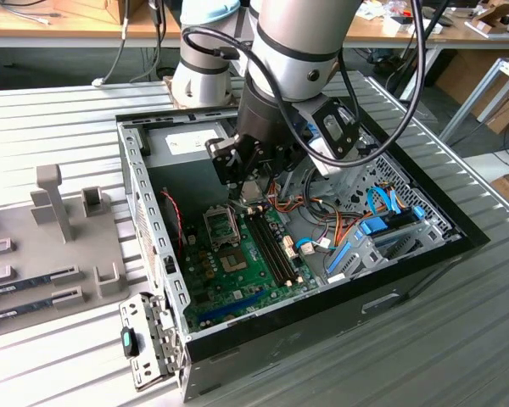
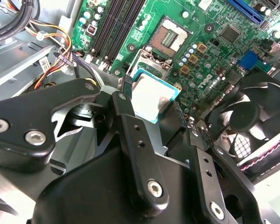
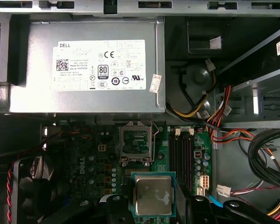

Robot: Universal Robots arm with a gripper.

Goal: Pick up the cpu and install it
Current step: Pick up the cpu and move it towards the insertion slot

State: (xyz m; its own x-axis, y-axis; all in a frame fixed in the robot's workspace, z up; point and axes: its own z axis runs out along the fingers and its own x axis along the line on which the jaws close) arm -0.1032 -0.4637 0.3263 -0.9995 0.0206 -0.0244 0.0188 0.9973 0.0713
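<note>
The cpu (image 2: 151, 98) is a thin square chip with a silver top and a green rim, and my gripper (image 2: 152, 101) is shut on it, one black finger on each of two opposite edges. In the first wrist view the cpu (image 3: 153, 195) hangs above the green motherboard (image 3: 93, 163), a short way off from the empty metal-framed socket (image 3: 136, 142). That socket (image 2: 171, 38) lies beyond the chip in the second wrist view. In the exterior view my gripper (image 1: 253, 199) reaches down into the open computer case (image 1: 144, 212), close above the socket (image 1: 220, 225).
A grey power supply (image 3: 93, 65) fills the case wall beyond the socket. A black fan (image 2: 252, 116) sits to one side, memory slots (image 2: 114, 28) and bundled cables (image 3: 266, 158) to the other. A grey fixture (image 1: 51, 254) with memory sticks stands at the exterior view's left.
</note>
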